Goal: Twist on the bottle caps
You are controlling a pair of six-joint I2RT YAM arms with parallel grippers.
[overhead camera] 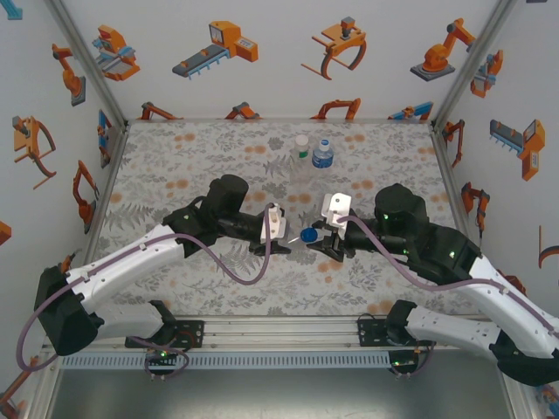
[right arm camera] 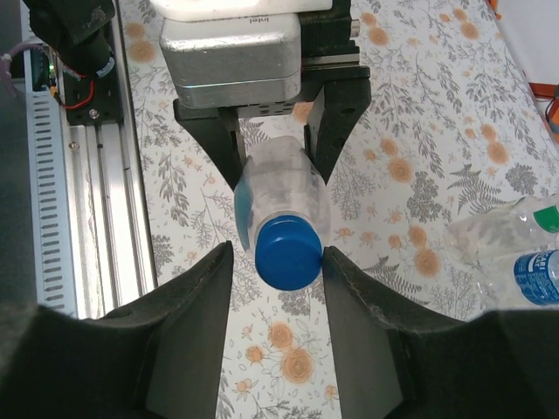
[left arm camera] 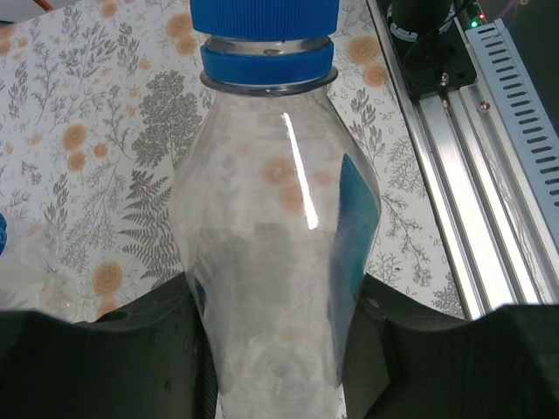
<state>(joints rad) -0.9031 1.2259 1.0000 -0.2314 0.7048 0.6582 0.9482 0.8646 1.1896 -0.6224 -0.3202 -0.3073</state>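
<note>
A clear bottle [left arm camera: 271, 262] with a blue cap [left arm camera: 262, 17] on its neck is held upright between the two arms above the table's middle. My left gripper [left arm camera: 275, 349] is shut on the bottle's body, one finger on each side. In the right wrist view the blue cap [right arm camera: 288, 250] points at the camera between my right gripper's [right arm camera: 278, 262] fingers. The right-hand finger touches the cap and a narrow gap shows at the other, so this gripper is open around it. From above, the cap [overhead camera: 308, 234] sits between the left gripper [overhead camera: 278, 247] and the right gripper [overhead camera: 320, 239].
Two more clear bottles stand upright at the back of the table: one with a green cap [overhead camera: 301, 147], one with a blue label [overhead camera: 323, 155]. The flowered table cover [overhead camera: 192, 166] spreads around them. An aluminium rail [overhead camera: 279, 332] runs along the near edge.
</note>
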